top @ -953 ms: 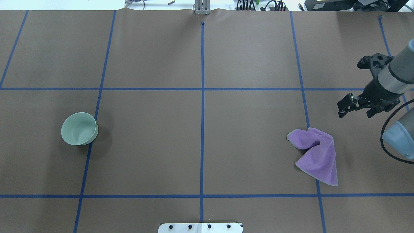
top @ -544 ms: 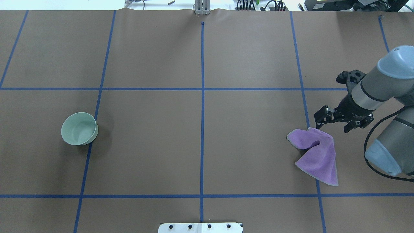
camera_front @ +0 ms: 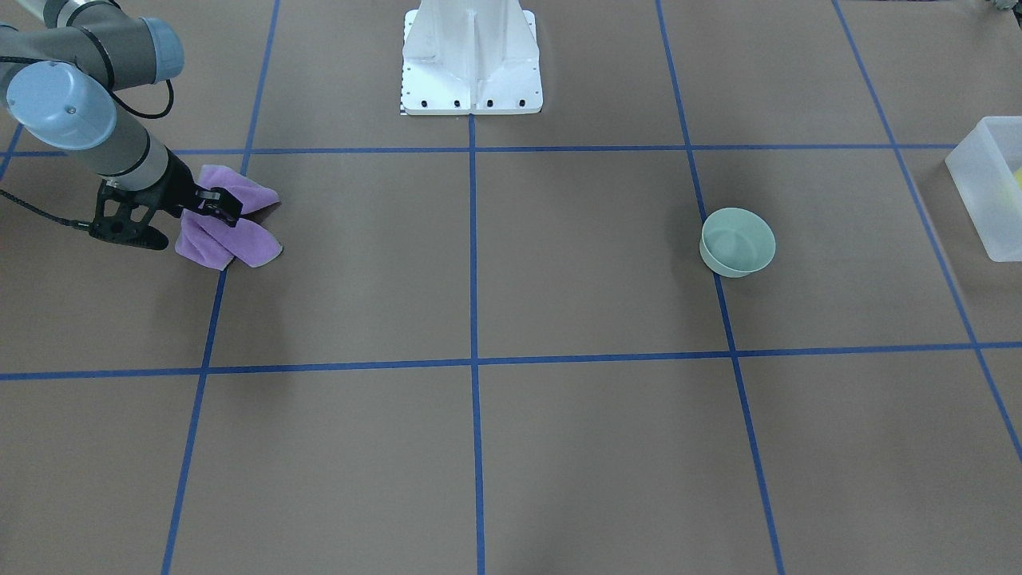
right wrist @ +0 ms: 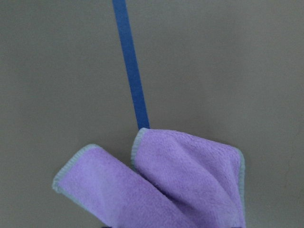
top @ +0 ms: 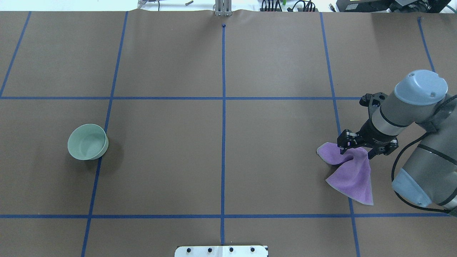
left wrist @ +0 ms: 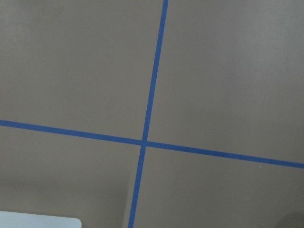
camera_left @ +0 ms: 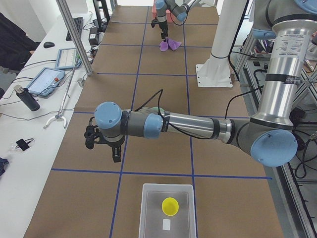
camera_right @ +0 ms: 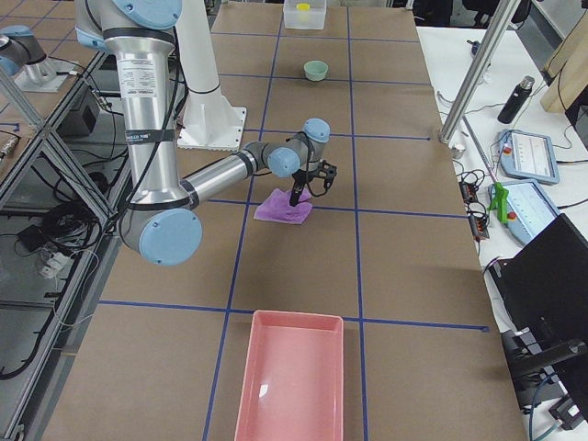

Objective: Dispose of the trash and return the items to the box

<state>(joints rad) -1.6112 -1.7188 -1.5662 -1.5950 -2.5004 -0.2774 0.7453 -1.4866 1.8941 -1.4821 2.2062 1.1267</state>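
One thin fold could slip the empty, wide-spread right jaws, leaving the purple cloth on the counter.

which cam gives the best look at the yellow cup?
Exterior left: the yellow cup sits in the box, close to the camera, seen from above, unobstructed. Exterior right shows it far and tiny; front-facing catches only a yellow sliver at the frame edge. Overhead and both wrist views miss it.

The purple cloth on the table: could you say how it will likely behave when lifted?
The purple terry cloth lies in soft folds, so it will probably droop from the right gripper. Its fuzzy pile likely resists slipping; it looks light.
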